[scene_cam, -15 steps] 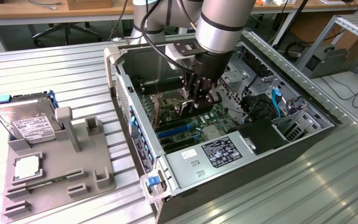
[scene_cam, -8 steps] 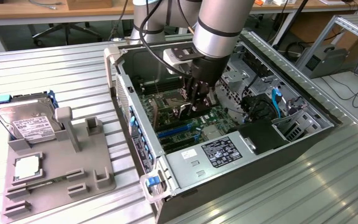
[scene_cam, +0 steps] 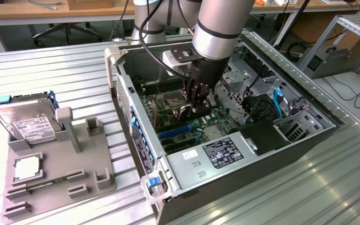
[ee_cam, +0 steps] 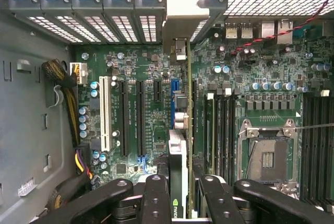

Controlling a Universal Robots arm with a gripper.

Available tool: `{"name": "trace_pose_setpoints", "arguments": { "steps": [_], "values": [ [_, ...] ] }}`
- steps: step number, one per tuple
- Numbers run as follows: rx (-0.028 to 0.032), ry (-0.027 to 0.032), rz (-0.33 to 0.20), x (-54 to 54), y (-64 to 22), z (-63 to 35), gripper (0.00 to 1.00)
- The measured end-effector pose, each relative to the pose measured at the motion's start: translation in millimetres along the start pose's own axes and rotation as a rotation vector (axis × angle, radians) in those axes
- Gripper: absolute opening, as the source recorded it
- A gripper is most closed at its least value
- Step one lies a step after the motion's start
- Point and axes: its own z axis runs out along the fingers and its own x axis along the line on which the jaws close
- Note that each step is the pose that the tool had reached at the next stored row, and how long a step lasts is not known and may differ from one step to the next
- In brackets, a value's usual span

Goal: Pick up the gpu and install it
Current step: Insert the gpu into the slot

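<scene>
**Card being let go inside the case**

A ribbed metal bench (scene_cam: 55, 70) carries a grey moulded tray (scene_cam: 61, 183) at the exterior view's left. A boxy silver drive (scene_cam: 26, 119) stands in it and a square chip (scene_cam: 26, 168) lies flat. Rightward lies the open black case (scene_cam: 120, 93), with a green board (ee_cam: 151, 78) inside. There the claw (ee_cam: 181, 182) is opening around the thin gpu (ee_cam: 178, 145), edge-on among the long slots.

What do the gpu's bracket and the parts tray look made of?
The gpu has a bracket of bare metal, likely steel: pale silver, dull sheen. The tray is probably plastic, matte grey: uniform colour, blocky moulded posts, no shine.
</scene>
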Motion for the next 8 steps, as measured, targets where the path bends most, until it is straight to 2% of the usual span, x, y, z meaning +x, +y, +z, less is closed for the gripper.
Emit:
{"name": "trace_pose_setpoints", "arguments": {
  "steps": [8],
  "values": [
    [0.0001,0.0004,0.000,0.5,2.5,5.9,0.27]
  ]
}}
